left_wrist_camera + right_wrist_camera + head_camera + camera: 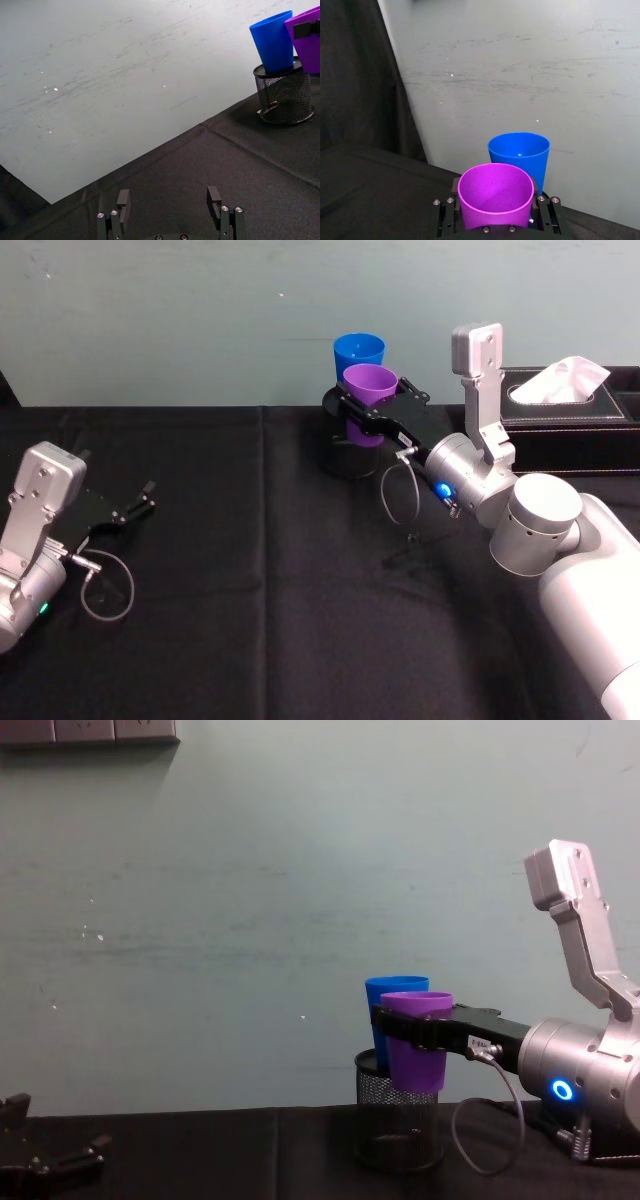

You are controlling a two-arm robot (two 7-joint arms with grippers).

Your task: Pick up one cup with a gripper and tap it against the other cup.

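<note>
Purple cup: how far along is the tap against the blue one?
Done: the right gripper is shut on the purple cup and holds it lifted off the table. In hand: it hangs right beside the blue cup, which stands in the black mesh holder; whether they touch I cannot tell. Left: making or confirming the tap. The left gripper sits open, low at the table's left.

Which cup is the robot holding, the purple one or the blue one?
The purple cup. The right gripper is clamped around it, lifted off the table, while the blue cup stands in the black mesh holder behind it.
</note>
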